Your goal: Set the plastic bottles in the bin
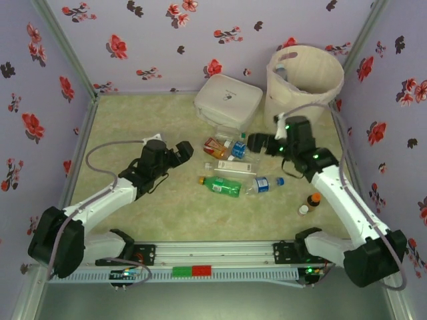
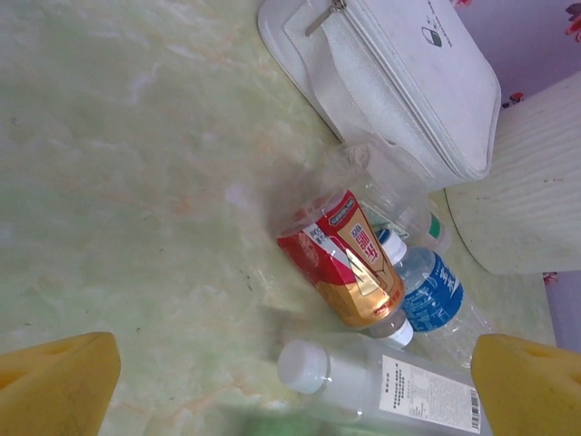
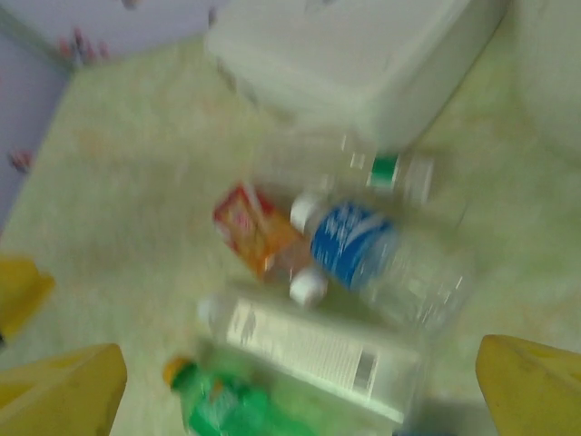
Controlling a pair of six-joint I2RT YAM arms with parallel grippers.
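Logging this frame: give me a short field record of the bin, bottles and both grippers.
bin: tall cream-white round tub, upright at far right, beside the flat white zip case
bottles: small plastic bottles, at least five, lying clustered on the green table between the grippers
left gripper: open, empty, left of the cluster
right gripper: open, empty, at the cluster's right
progress: no bottle gripped

Table top (image 2: pixel 136 136): smooth sheet, pale green marbling, dull sheen.
Case (image 2: pixel 408 82): white woven cloth, matt, fine grain; zip pull (image 2: pixel 322 18) grey, looks metal.
Bin (image 2: pixel 526 200): cream wall, finely ribbed, matt; thin filmy liner (image 1: pixel 285 63) at rim.
Bottles (image 2: pixel 434 295): clear glossy plastic. Red-gold label (image 2: pixel 349 263) shiny film; white label (image 2: pixel 427 395) matt, paper-like.
Green bottle (image 1: pixel 223 187): translucent plastic.
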